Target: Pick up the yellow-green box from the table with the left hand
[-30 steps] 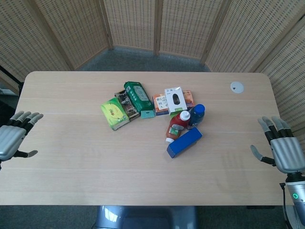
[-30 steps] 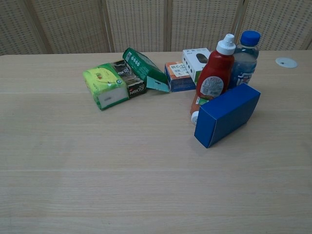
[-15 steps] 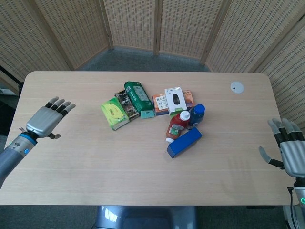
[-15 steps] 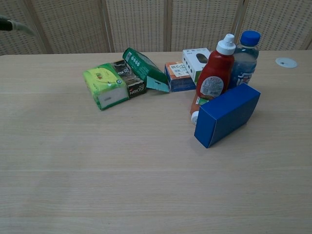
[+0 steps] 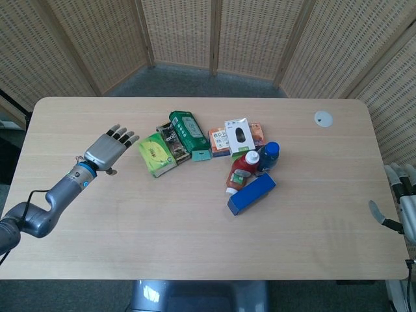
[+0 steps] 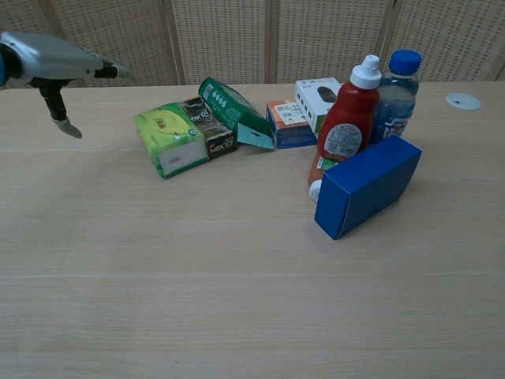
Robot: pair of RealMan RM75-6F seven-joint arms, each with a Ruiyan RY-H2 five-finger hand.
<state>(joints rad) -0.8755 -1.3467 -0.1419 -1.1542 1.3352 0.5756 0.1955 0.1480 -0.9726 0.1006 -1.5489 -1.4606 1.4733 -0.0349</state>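
The yellow-green box (image 5: pixel 156 155) lies just right of the left robot hand (image 5: pixel 108 149), which hovers empty, fingers spread.

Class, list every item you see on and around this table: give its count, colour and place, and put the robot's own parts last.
yellow-green box: 1, yellow-green, left end of the cluster
dark packet: 1, dark brown, beside it
green pack: 1, green, leaning on the packet
orange box: 1, orange-blue, centre
white box: 1, white, centre
red bottles: 2, red, white caps
water bottle: 1, blue cap
blue box: 1, blue, nearest
white disc: 1, far right
left hand: 1, grey, open, left of the yellow-green box
right hand: 1, grey, right edge
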